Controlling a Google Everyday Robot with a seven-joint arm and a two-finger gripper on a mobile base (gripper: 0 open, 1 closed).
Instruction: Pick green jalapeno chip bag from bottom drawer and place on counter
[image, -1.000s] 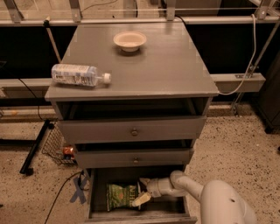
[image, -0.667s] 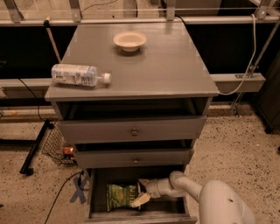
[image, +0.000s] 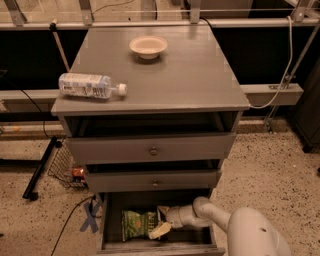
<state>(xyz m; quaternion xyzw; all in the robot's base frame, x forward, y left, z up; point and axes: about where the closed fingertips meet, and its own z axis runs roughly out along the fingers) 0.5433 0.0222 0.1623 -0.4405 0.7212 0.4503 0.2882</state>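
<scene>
The green jalapeno chip bag (image: 139, 224) lies flat on the floor of the open bottom drawer (image: 190, 236), left of middle. My gripper (image: 162, 221) reaches into the drawer from the right, low over the floor, at the bag's right end. Its fingers stand apart, one (image: 160, 230) in front of the bag's right edge and the other behind it, so the bag's end lies between them. The bag rests on the drawer floor. The counter (image: 185, 75) is the grey top of the cabinet above.
A clear water bottle (image: 90, 85) lies on its side at the counter's left edge. A small pale bowl (image: 148, 46) stands at the counter's back. The two upper drawers (image: 150, 149) are pulled out a little and overhang the bottom drawer. A wire basket (image: 67, 167) and cables sit on the floor at left.
</scene>
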